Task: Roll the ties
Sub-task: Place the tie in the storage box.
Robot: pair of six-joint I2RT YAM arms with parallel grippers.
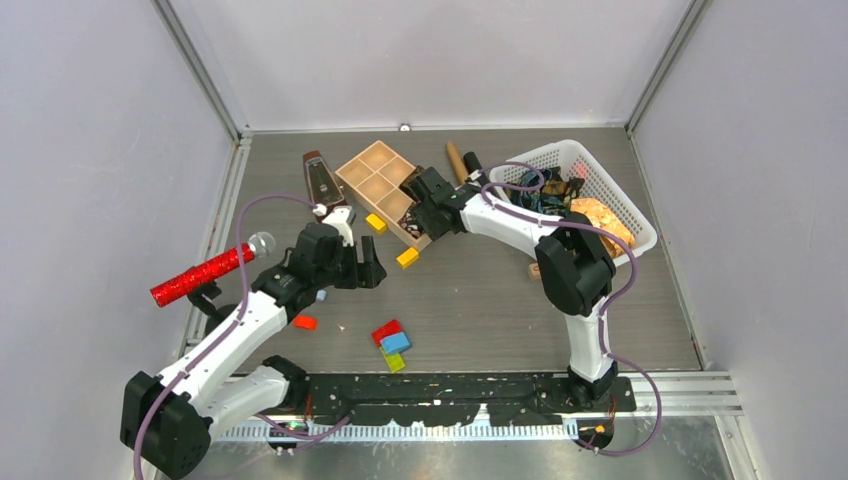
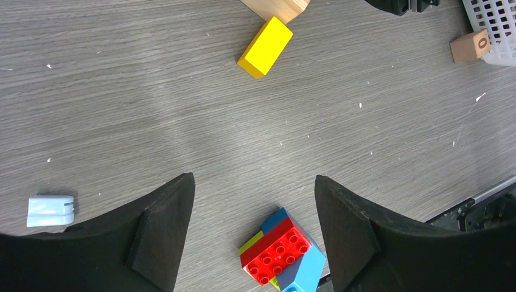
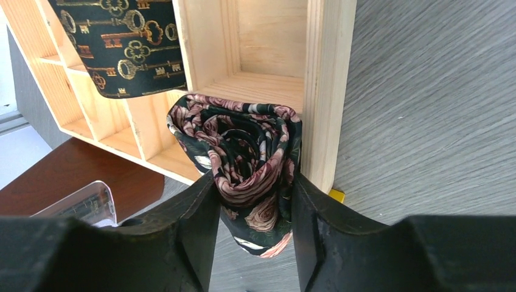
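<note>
Snugly within right tool [image 3: 254, 188], rolled tie [image 3: 243, 146]

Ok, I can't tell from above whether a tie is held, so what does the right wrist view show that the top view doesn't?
Right wrist only: a rolled rose tie clamped in the right gripper, by the box. Top only: the microphone, the basket and the open left gripper. Both: the box and the right gripper.

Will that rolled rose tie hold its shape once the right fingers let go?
Probably loosens a little: the rolled tie is soft fabric, squeezed between the fingers. It looks light; the wooden tray walls may keep it coiled.
</note>
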